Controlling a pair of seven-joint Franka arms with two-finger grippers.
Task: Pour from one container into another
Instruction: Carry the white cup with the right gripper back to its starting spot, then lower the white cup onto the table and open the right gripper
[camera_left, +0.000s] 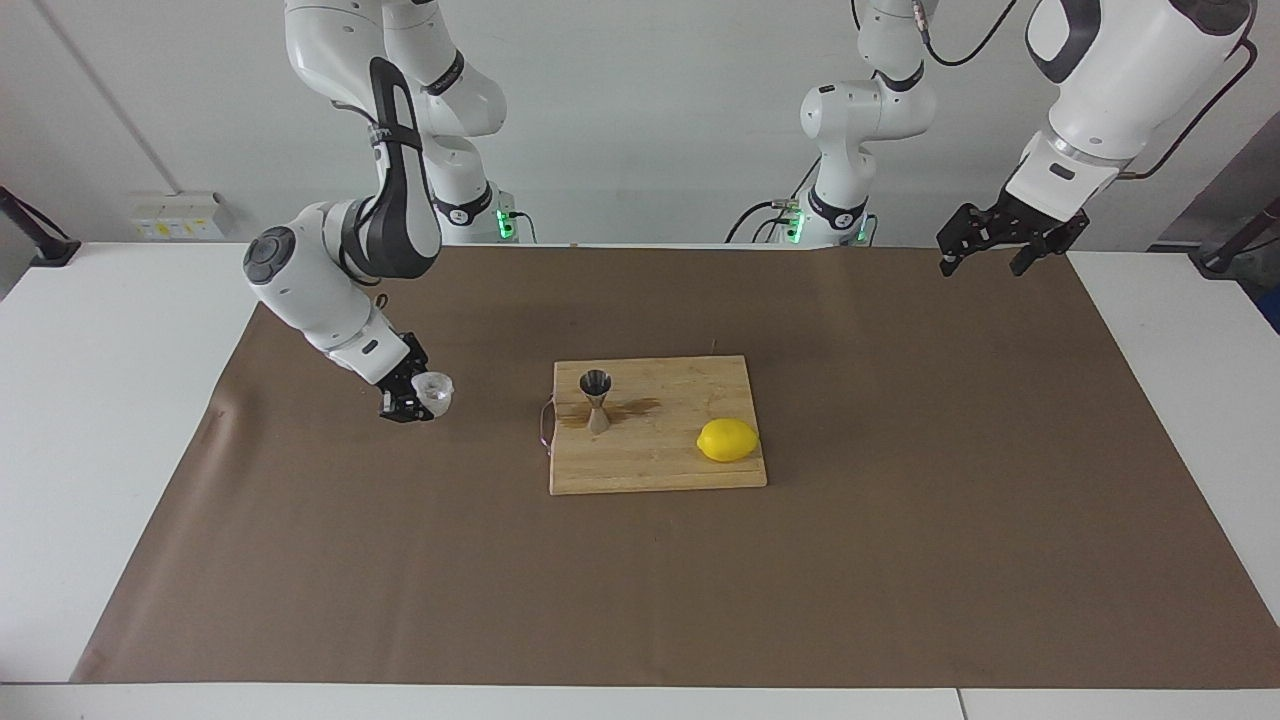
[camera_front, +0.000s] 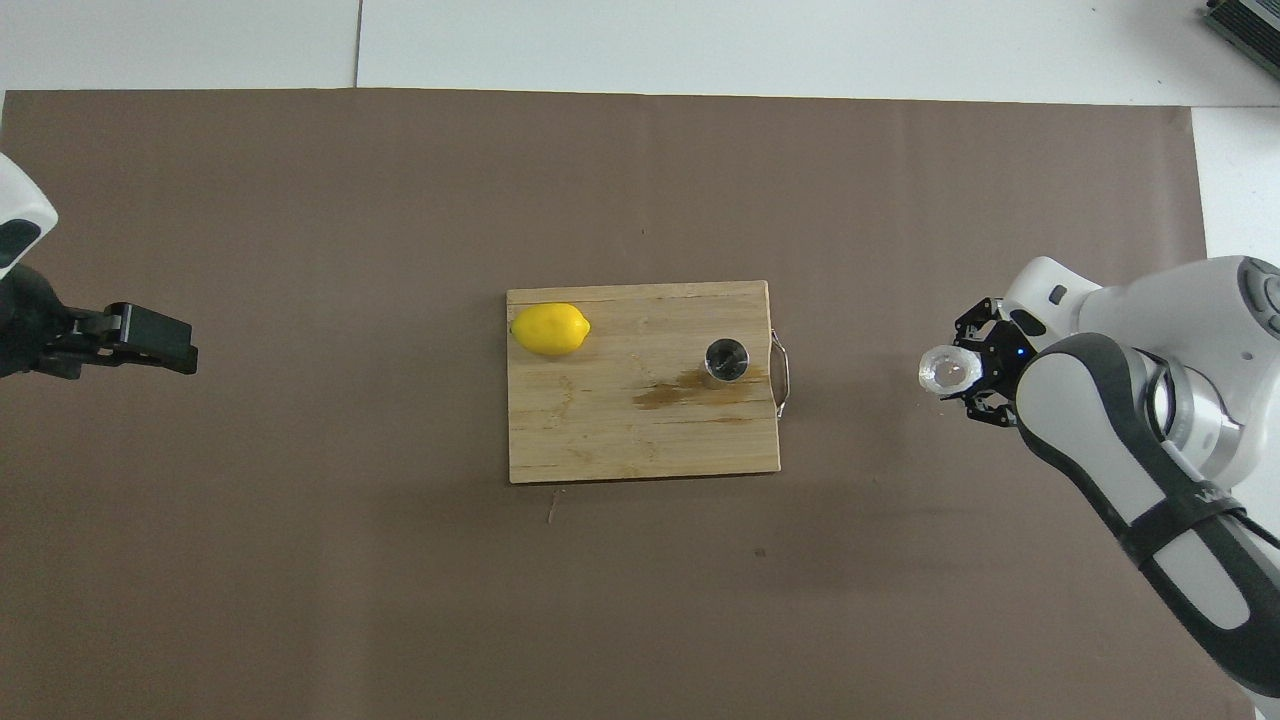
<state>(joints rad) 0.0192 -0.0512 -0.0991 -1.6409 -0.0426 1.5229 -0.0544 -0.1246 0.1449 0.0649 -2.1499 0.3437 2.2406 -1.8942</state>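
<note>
Glass cup sat upright, clamped in the right gripper low over the brown mat, well apart from the jigger on the cutting board, probably for setting down, while the left gripper waited, jaws apart.

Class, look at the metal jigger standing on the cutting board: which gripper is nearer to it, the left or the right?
The right. The right gripper holds the glass cup over the mat beside the cutting board that carries the jigger. The left gripper waits, open, above the mat's edge at its own end.
</note>
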